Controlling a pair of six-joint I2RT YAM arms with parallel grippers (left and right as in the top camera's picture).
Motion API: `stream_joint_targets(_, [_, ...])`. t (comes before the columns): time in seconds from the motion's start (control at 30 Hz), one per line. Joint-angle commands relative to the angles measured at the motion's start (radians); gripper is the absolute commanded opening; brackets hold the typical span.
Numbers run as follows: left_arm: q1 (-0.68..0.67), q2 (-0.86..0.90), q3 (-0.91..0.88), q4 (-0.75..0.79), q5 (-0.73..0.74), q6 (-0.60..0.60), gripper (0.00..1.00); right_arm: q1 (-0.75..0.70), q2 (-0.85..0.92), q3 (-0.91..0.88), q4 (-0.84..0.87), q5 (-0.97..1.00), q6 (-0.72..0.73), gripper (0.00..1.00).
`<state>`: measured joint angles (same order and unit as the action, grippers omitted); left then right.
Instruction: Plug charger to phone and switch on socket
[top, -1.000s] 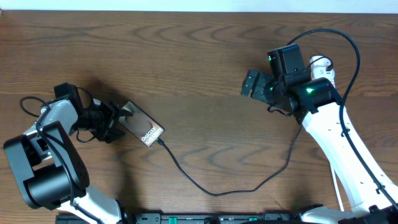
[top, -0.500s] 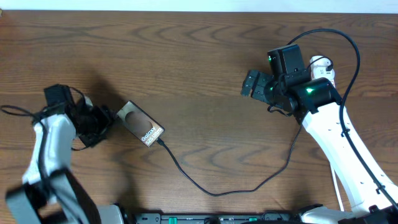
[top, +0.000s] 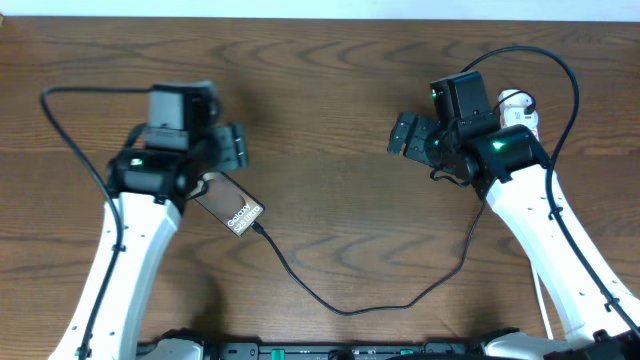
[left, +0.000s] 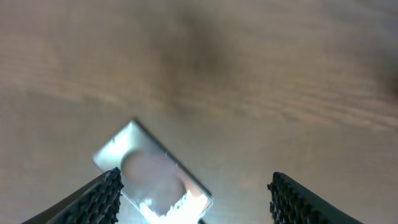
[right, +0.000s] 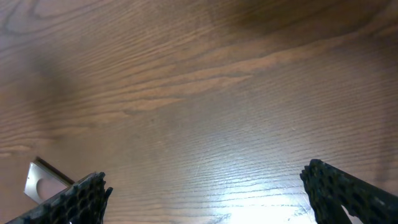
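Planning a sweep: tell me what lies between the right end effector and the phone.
Nothing: the overhead view shows only bare table between the right end effector and the phone. The charger cable loops clear of that stretch.

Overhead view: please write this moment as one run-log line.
phone: flat on table | charger: tip at phone's end | left gripper: open, near phone | right gripper: open, empty | socket: partly hidden

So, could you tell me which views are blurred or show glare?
Left wrist view: blurred throughout, the phone washed pale by glare. Right wrist view: sharp grain, glare on the table at the bottom edge. Overhead view: sharp, evenly lit.
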<state>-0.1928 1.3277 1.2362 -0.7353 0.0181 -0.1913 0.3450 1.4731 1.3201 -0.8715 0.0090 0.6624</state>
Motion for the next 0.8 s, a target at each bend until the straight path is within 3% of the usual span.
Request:
stream_joint_targets(0.0, [-0.071,0.008,0.052,0.01,-0.168,-0.048,0.74,-0.003,-0.014,0.007,-0.003,0.015,-0.002,0.99])
stream_joint_targets(0.3, [-0.163,0.008,0.056,0.062,-0.165,-0.053,0.74,-0.008,-0.014,0.008,0.003,-0.001,-0.116,0.99])
stream_joint_targets(0.43, [-0.163,0.008,0.056,0.059,-0.165,-0.054,0.74,-0.04,-0.014,0.008,0.076,-0.103,-0.252,0.99])
stream_joint_targets(0.57, [-0.163,0.008,0.055,0.053,-0.165,-0.054,0.74,-0.137,-0.014,0.015,0.154,-0.244,-0.333,0.99])
stream_joint_targets(0.77, [-0.163,0.008,0.055,0.04,-0.165,-0.053,0.74,-0.423,-0.014,0.056,0.156,-0.581,-0.443,0.99])
